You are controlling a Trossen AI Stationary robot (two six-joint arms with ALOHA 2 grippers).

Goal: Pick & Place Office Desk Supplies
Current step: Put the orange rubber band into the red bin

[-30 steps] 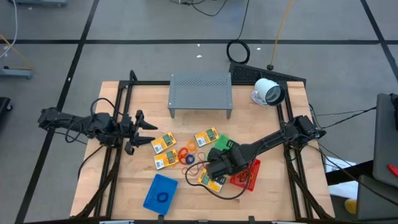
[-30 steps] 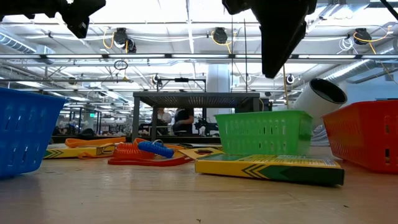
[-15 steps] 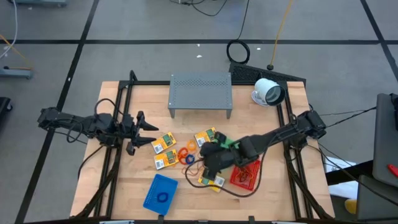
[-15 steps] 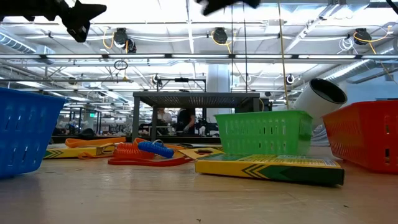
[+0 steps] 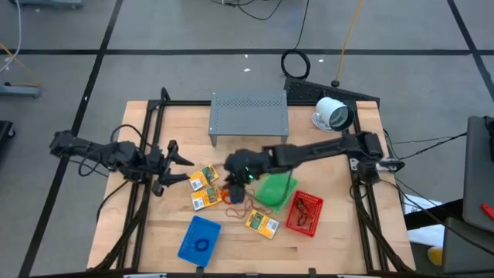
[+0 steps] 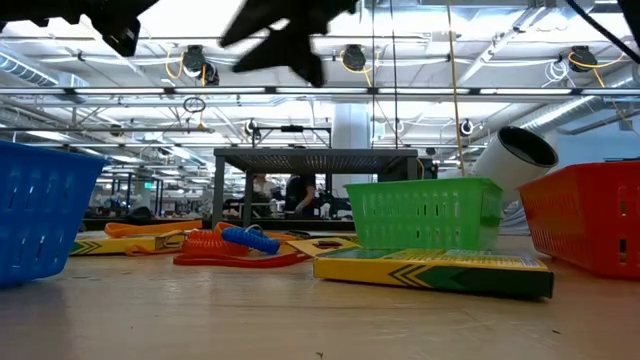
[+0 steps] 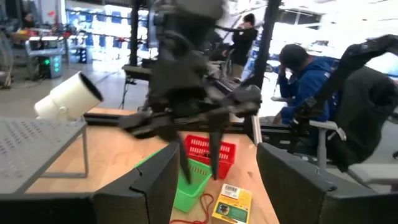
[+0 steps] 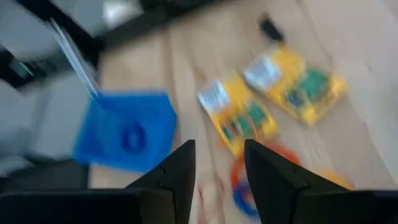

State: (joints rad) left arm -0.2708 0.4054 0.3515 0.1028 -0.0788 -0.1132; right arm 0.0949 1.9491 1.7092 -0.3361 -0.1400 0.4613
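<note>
Yellow packets with green labels lie flat on the wooden table: two (image 5: 203, 179) (image 5: 204, 201) at centre left and one (image 5: 262, 224) nearer the front. Orange rubber bands and small rings (image 5: 231, 193) lie in a heap between them. My right gripper (image 5: 234, 184) hangs above that heap, slanting down, open with nothing between its fingers; its wrist view shows two packets (image 8: 239, 115) (image 8: 295, 84) and the rings (image 8: 249, 186) below. My left gripper (image 5: 185, 164) stands open and level above the table's left side.
A blue basket (image 5: 199, 238) with a blue ring in it stands at the front, a green basket (image 5: 274, 189) at the centre, and a red basket (image 5: 303, 214) to its right. A grey perforated shelf (image 5: 248, 116) and a white round device (image 5: 333, 114) stand at the back.
My right gripper has swung from above the front packet toward the table's left and far edges and now hangs over the heap of rings. It has risen a little and tipped up from pointing nearly straight down to a slant. Nothing on the table has moved.
</note>
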